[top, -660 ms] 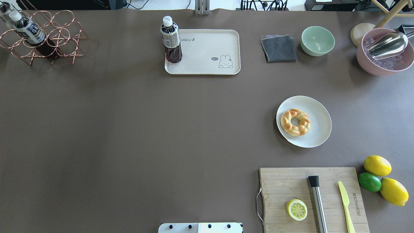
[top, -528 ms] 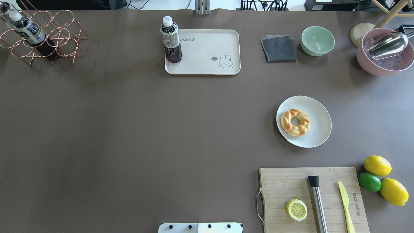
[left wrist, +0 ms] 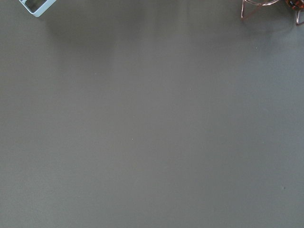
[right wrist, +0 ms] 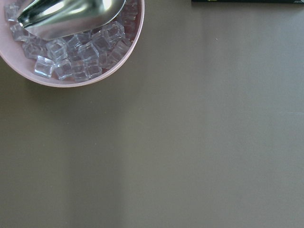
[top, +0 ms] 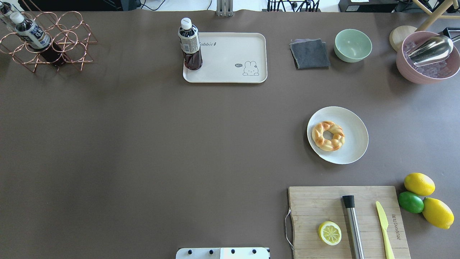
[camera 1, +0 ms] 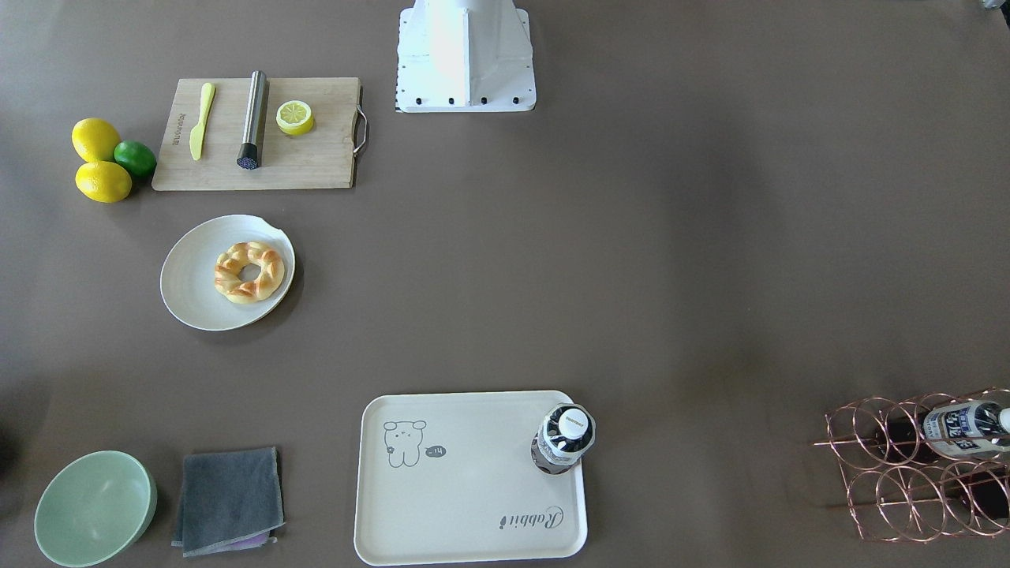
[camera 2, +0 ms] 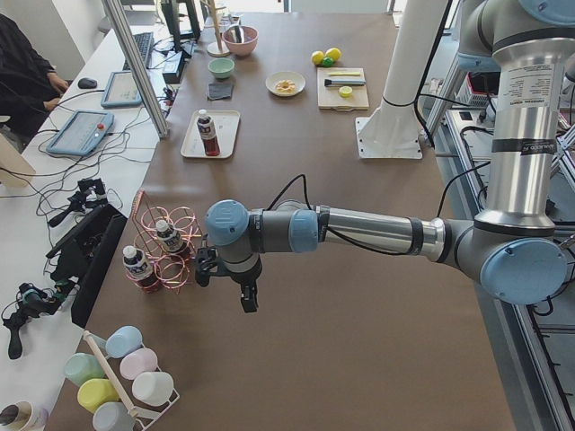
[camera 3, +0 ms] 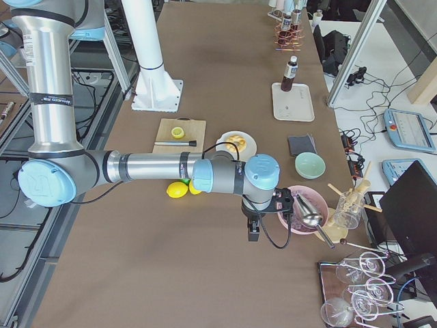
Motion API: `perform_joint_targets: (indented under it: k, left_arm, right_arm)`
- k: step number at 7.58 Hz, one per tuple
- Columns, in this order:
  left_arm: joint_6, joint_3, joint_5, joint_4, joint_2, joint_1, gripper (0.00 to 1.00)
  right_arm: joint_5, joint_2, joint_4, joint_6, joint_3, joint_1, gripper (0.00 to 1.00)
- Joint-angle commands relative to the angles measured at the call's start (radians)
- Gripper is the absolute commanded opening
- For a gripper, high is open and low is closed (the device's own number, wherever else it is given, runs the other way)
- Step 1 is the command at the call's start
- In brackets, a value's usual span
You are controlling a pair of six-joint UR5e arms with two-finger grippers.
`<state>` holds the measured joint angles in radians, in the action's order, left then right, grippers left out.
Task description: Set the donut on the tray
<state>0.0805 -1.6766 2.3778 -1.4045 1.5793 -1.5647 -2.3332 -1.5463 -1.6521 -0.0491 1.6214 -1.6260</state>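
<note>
Our donut (top: pixel 328 135) sits on its plate (top: pixel 354 142), the tray (top: pixel 230 54) has room on the right for it, and the left gripper (camera 2: pixel 246 301) and right gripper (camera 3: pixel 253 232) hang aside, though we can't tell the finger spread.

A robotics lab; teach pendants (camera 2: pixel 81 132), loose cables (top: pixel 287 5), aluminium framing (camera 2: pixel 135 63) alongside.

Table (top: pixel 143 144) — tray (top: pixel 230 57), plate (top: pixel 354 145), board (top: pixel 312 205), perhaps coaster (top: pixel 398 36).

No change shows in the overhead view: the donut (top: pixel 328 135), at four o'clock from the tray (top: pixel 230 57), and all else on the tabletop (top: pixel 143 144) lie exactly as before.
</note>
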Motion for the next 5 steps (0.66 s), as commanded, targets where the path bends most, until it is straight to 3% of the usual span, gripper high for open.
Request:
perform_joint_targets:
  k: [1, 5]
  left_arm:
    - [0.001, 0.0, 0.0, 0.001, -0.001, 0.0, 0.98]
    - [0.001, 0.002, 0.0, 0.001, -0.009, 0.002, 0.98]
  right_arm:
    - [-0.003, -0.001, 0.002, 0.0, -0.002, 0.0, 0.99]
    - [-0.003, 0.0, 0.003, 0.0, 0.002, 0.0, 0.99]
